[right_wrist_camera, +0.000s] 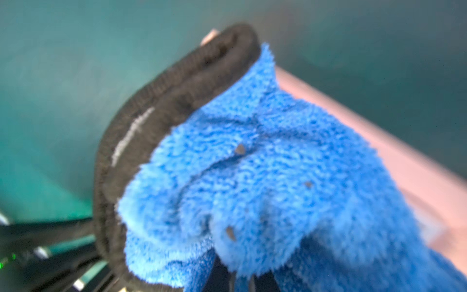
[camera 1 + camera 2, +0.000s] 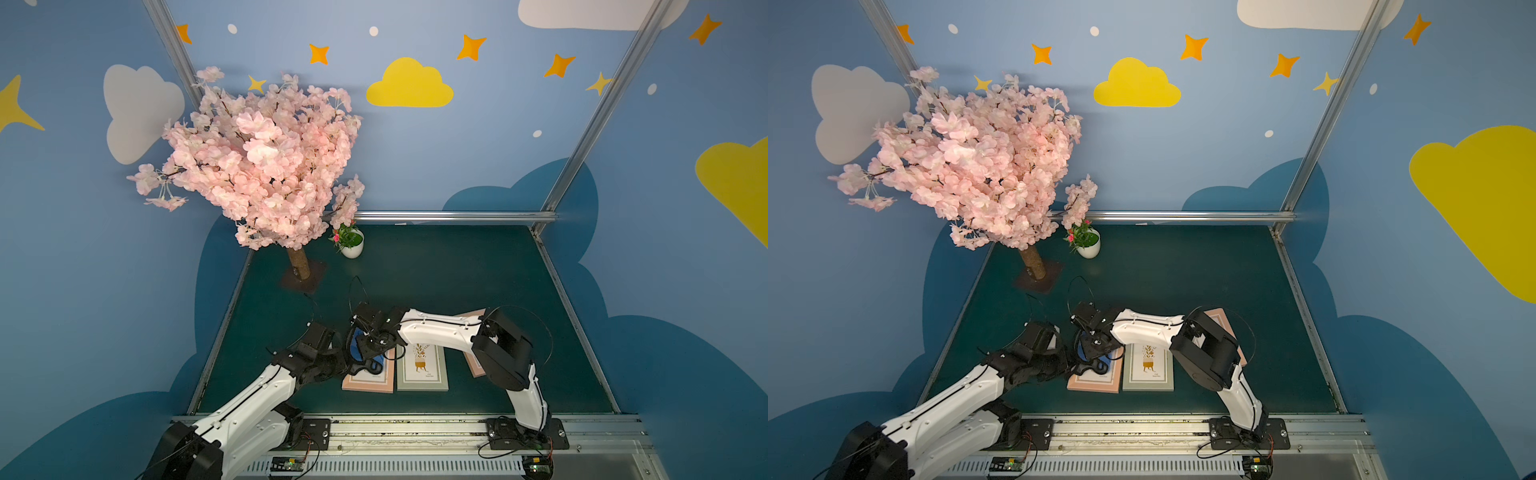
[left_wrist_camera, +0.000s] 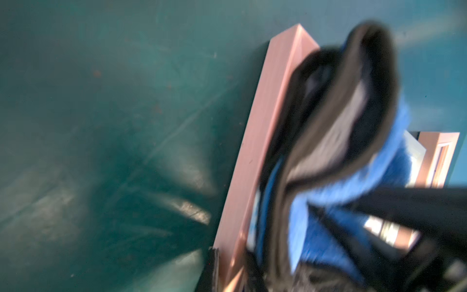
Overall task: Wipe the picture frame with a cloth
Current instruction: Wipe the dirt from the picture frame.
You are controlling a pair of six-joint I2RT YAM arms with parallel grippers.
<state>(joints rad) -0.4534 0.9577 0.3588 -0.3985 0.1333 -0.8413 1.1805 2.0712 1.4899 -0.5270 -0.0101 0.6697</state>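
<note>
The right claw pinches the bunched blue cloth over the pink picture frame, placed, I judge, to rub its face; whether the left claw beside it grips anything, I cannot tell.

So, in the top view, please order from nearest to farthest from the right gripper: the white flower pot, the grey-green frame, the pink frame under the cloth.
From the right gripper:
1. pink frame under the cloth, directly below it.
2. grey-green frame, next to that one, nearer the middle.
3. white flower pot, far at the back.
</note>
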